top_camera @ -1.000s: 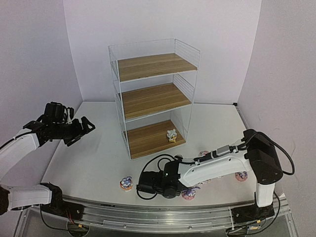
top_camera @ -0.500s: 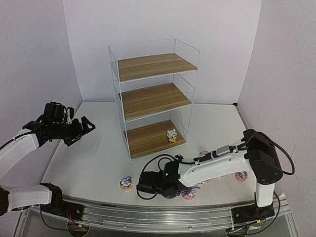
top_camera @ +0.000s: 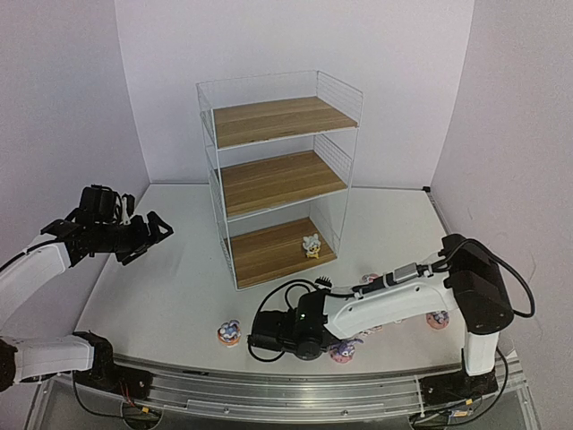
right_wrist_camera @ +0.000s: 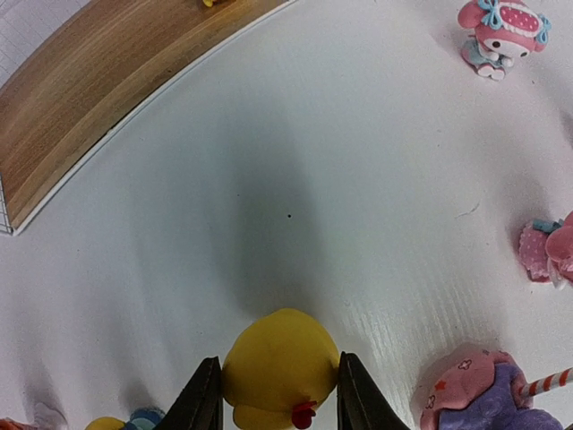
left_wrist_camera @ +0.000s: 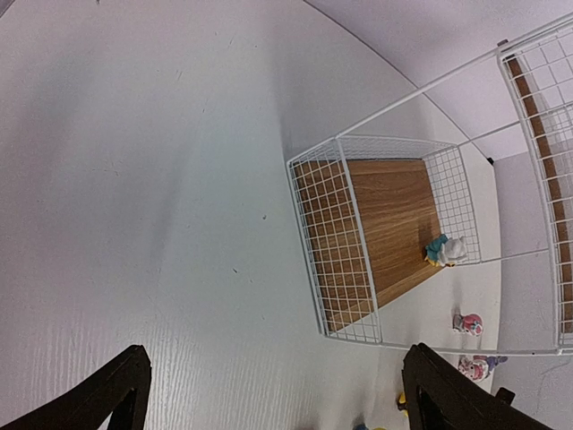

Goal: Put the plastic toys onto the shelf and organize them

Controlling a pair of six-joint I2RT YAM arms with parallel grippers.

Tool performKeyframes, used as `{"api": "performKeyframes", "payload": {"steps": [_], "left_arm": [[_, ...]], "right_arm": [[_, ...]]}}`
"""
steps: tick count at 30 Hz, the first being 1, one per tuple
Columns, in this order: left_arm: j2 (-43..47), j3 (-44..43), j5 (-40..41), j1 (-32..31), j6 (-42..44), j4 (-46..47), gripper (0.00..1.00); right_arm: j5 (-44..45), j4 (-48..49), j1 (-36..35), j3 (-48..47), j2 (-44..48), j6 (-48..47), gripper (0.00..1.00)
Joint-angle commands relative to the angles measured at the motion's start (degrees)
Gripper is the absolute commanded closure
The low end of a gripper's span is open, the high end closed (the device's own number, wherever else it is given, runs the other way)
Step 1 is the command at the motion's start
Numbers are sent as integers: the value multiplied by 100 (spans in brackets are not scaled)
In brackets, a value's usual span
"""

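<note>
Overhead, nothing has shifted. My right claw [right_wrist_camera: 277, 363] pinches the yellow toy [right_wrist_camera: 277, 349] on the table [right_wrist_camera: 313, 179], bottom centre; I should squeeze gently, lift straight, aim for the shelf [top_camera: 277, 253]; left claw [left_wrist_camera: 277, 394] hangs spread.

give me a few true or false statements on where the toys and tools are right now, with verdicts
1. The left tool is open and holds nothing. True.
2. The shelf has three toys on its top board. False: that board is bare; the only toy on the shelf is a yellow-white figurine on the bottom board.
3. The right tool has a finger against each side of a yellow figurine. True.
4. A pink-white figurine stands on the middle board. False: it stands on the table.
</note>
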State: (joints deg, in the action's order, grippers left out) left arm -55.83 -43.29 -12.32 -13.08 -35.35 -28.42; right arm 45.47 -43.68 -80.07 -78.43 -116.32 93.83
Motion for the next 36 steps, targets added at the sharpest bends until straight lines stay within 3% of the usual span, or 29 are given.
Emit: {"api": "performKeyframes", "payload": {"steps": [1, 4, 8, 13, 20, 36], "left_arm": [[187, -21, 29, 12, 125, 105, 3], [213, -9, 67, 8, 183, 146, 2], [239, -55, 177, 7, 252, 137, 2], [423, 23, 267, 9, 288, 226, 2], [613, 77, 429, 8, 295, 266, 1], [689, 112, 663, 10, 224, 215, 1]], "right_arm": [[574, -122, 72, -241, 688, -1784, 85], [370, 496, 368, -116, 995, -3403, 86], [-1087, 2695, 1108, 701, 1442, -5334, 90], [-2007, 3287, 1820, 478, 1106, -7096, 90], [-2901, 3546, 2556, 40, 586, -7761, 91], [-3193, 4109, 2793, -545, -269, -7743, 88]]}}
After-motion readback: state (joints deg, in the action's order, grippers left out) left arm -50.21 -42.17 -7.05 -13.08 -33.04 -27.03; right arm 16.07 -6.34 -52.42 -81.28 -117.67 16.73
